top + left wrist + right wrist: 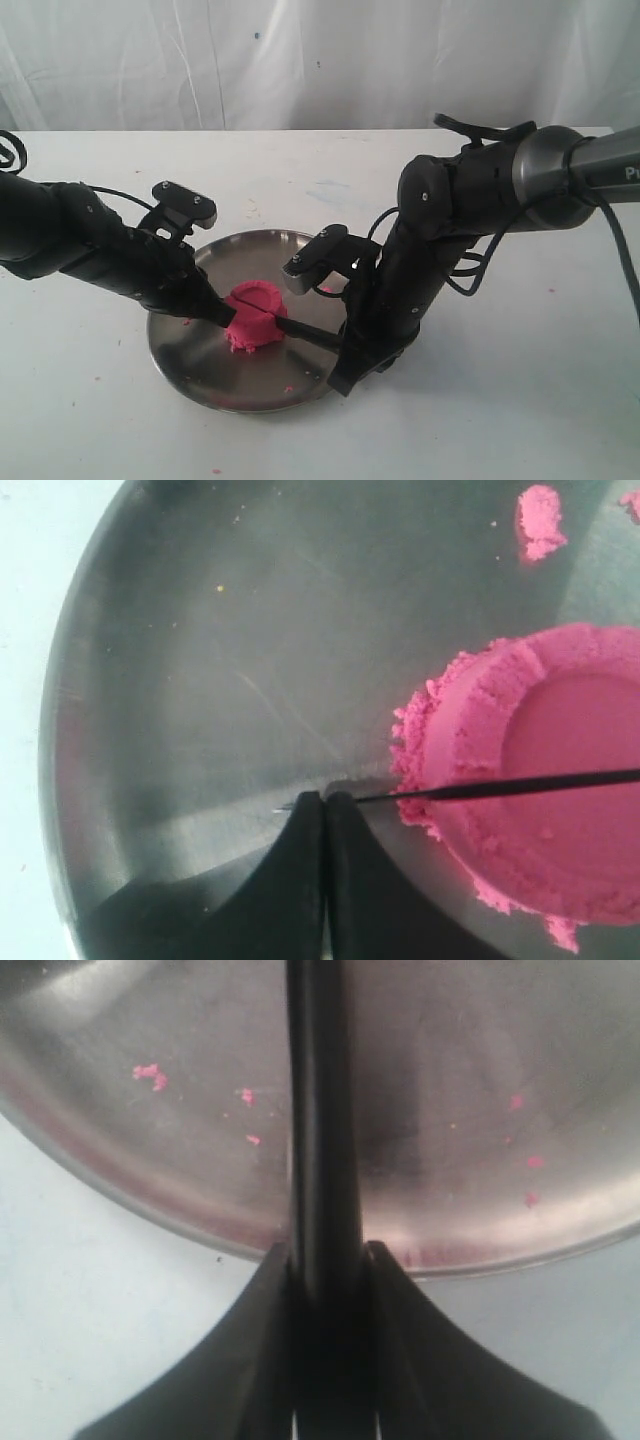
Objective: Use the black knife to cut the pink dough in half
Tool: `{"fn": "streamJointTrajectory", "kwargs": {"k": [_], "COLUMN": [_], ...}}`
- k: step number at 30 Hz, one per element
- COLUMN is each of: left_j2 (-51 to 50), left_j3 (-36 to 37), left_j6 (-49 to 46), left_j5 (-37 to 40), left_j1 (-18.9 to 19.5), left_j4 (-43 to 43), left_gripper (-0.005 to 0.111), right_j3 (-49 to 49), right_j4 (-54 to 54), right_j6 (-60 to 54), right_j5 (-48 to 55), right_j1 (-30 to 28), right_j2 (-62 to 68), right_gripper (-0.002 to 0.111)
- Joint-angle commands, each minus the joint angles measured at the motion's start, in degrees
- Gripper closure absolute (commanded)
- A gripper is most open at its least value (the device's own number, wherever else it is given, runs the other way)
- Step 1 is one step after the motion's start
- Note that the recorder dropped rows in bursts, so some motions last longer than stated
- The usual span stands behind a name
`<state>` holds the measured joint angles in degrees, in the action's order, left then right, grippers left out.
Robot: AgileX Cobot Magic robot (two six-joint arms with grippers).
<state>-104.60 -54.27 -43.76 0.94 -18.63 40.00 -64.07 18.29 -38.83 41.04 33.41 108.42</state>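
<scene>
R pincer (327, 1252) clamps knife (321, 1110) handle, L pincer (325, 800) pinches tip, so blade spans dough (560, 715) mid-frame for even halving.

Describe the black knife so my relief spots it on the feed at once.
On the white table sits a round steel plate holding a pink dough mound. The black knife lies across the mound, handle clamped in the right gripper; it is the only long, slim, pointed thing.
</scene>
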Motion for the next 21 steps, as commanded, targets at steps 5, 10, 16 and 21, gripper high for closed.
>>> {"fn": "streamJointTrajectory", "kwargs": {"k": [5,10,16,21], "left_j2": [-0.1,-0.1,0.1,0.1], "left_j3": [0.3,0.2,-1.5,-3.6], "left_j6": [0.4,0.4,0.4,0.4], "left_j5": [1.7,1.7,3.9,7.7], "left_j1": [0.1,0.1,0.1,0.1], "left_j4": [0.6,0.6,0.6,1.3], "left_gripper": [0.107,0.107,0.107,0.107], "right_j3": [0.1,0.1,0.0,-1.2], "right_j4": [0.3,0.3,0.3,0.5], "right_j6": [0.3,0.3,0.3,0.5], "right_j5": [-1.2,-1.1,-0.7,1.5], "right_j1": [-0.1,-0.1,-0.1,-0.1], "right_j2": [1.3,1.3,1.3,1.3], "right_gripper": [0.108,0.108,0.108,0.108]}}
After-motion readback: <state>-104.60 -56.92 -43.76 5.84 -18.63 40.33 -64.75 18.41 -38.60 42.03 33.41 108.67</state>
